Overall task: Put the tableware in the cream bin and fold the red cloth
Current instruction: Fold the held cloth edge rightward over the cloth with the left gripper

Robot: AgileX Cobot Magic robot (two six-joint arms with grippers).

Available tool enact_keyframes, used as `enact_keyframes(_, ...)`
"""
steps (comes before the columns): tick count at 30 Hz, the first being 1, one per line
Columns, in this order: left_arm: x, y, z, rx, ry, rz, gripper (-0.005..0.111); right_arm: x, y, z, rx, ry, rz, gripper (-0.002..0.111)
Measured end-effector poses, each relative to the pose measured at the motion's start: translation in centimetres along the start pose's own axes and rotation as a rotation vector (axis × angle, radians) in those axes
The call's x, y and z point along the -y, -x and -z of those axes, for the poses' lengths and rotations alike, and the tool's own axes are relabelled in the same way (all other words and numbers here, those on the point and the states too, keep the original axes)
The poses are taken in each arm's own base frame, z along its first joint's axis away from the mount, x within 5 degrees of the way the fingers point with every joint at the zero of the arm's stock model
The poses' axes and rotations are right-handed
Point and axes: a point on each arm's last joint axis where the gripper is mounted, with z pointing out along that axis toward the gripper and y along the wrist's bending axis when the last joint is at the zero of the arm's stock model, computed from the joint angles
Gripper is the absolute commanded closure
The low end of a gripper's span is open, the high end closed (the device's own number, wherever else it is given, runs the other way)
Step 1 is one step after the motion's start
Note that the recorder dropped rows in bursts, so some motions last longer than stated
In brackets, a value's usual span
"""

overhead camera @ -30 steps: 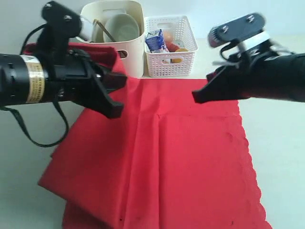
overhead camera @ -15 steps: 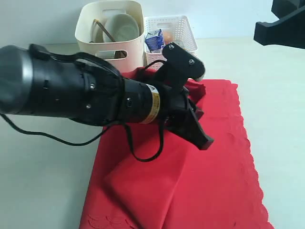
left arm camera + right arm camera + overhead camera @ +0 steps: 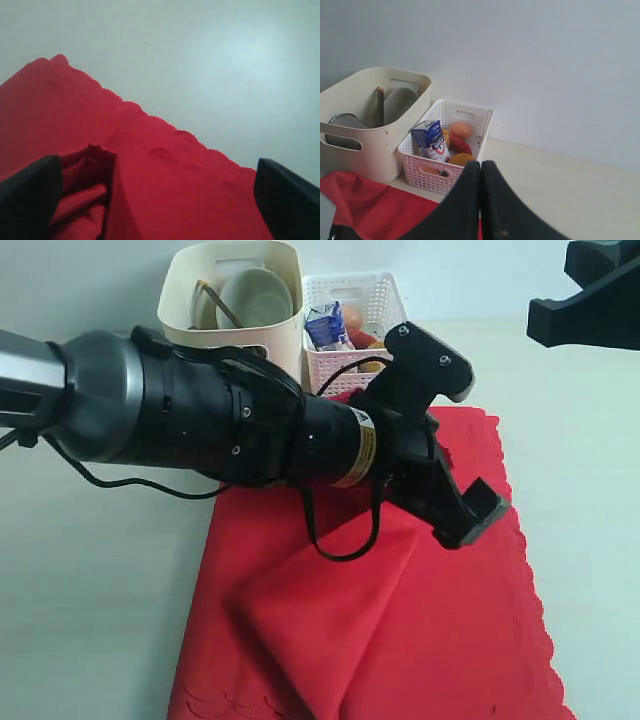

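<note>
The red cloth (image 3: 420, 630) lies on the table with its left part folded over to the right, leaving a loose, rumpled flap (image 3: 330, 600). My left gripper (image 3: 466, 514) reaches across it to near its scalloped right edge. In the left wrist view that gripper (image 3: 157, 200) is open, its fingers (image 3: 27, 195) wide apart over the cloth (image 3: 165, 170), with a bunched fold beside one finger. The cream bin (image 3: 280, 335) at the back holds a pale bowl (image 3: 255, 295) and dark chopsticks (image 3: 213, 298). My right gripper (image 3: 480, 200) is shut and empty, raised at the upper right (image 3: 590, 305).
A white lattice basket (image 3: 390, 295) with a blue milk carton (image 3: 325, 325) and other food stands right of the bin. Bare table lies left and right of the cloth. The left arm's thick black body (image 3: 200, 420) spans the cloth's back half.
My left arm swept right across the cloth, carrying its left part over, and its jaws have now opened and let the fabric go. The right arm lifted away to the upper right.
</note>
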Motion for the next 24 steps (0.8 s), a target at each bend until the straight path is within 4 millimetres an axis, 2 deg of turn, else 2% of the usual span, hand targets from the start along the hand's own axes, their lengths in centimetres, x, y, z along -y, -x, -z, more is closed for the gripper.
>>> enact_keyframes(5, -1.4, 0.5, 0.9, 0.013, 0.049, 0.001, 0.002, 0.0, 0.0, 0.0, -0.002, 0.003, -0.002, 0.108)
enact_keyframes(9, -0.9, 1.0, 0.9, 0.061, -0.054, -0.011, 0.002, 0.0, 0.0, 0.0, -0.003, 0.005, -0.002, 0.108)
enact_keyframes(13, 0.3, 1.0, -1.4, 0.094, -0.194, -0.06, 0.002, -0.1, -0.1, 0.0, -0.007, 0.012, -0.002, 0.108)
enact_keyframes(17, 0.3, 0.7, -3.8, 0.083, -0.23, -0.079, 0.002, 0.1, 0.0, 0.0, -0.001, -0.007, 0.043, 0.108)
enact_keyframes(19, 0.3, 1.0, -4.4, 0.085, -0.241, -0.105, 0.002, 0.3, 0.0, 0.0, 0.003, -0.035, 0.04, 0.108)
enact_keyframes(24, 0.1, 3.1, -4.3, 0.125, -0.229, -0.178, 0.002, 0.6, 0.1, 0.0, 0.009, -0.069, 0.026, 0.108)
